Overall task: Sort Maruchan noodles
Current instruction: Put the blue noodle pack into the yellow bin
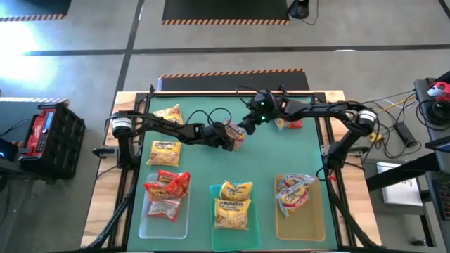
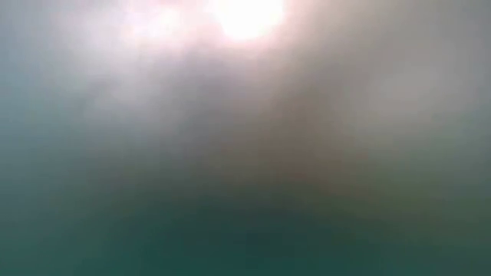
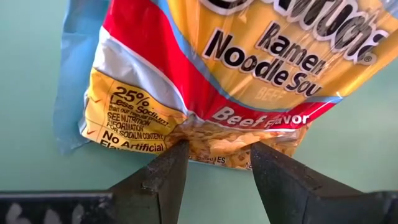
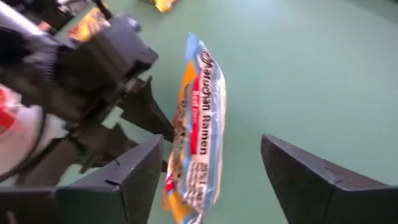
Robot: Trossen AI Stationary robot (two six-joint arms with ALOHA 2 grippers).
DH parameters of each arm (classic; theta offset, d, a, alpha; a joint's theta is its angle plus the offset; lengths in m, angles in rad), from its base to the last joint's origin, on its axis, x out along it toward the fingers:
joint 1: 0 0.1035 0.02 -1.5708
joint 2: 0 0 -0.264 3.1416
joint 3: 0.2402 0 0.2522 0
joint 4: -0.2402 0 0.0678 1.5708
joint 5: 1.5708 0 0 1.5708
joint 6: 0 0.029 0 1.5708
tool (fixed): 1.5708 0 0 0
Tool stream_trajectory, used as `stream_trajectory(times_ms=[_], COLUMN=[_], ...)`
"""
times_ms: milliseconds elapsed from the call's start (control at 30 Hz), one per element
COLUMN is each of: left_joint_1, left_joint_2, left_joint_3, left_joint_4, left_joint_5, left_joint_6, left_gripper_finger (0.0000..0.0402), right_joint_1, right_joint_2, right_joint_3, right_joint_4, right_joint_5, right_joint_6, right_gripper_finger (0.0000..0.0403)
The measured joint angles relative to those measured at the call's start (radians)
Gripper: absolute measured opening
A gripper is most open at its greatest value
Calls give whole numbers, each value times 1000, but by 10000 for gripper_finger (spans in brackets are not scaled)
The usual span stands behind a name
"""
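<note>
Left gripper (image 3: pixel 214 165): fingers clamped on the lower edge of a beef-flavor noodle packet (image 3: pixel 249 68), holding it on edge above the green mat (image 1: pixel 211 172) at table centre. Right gripper (image 4: pixel 211 174): fingers spread wide on either side of that same packet, not touching it. Other packets lie loose on the mat and in the three trays (image 1: pixel 146 223) along the near edge.

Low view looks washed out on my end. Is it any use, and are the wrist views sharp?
Low view: only haze and a bright glare patch at the top, no object readable. Left wrist view: sharp, print on the crinkly yellow-and-red beef ramen packet legible. Right wrist view: motion-blurred, packet label soft, left gripper smeared.
</note>
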Motion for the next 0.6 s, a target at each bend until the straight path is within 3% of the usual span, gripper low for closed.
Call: stream_trajectory(times_ms=[167,333,600], left_joint_1=[0,0,1], left_joint_2=[0,0,0], left_joint_3=[0,0,0], left_joint_4=[0,-1,-3], left_joint_5=[-1,-1,-1], left_joint_6=[0,0,2], left_gripper_finger=[162,162,162], right_joint_1=[0,1,6], right_joint_2=[99,183,286], right_joint_3=[67,142,241], right_joint_4=[-4,-23,-183], right_joint_5=[-31,-191,-183], right_joint_6=[25,62,-6], right_gripper_finger=[285,295,286])
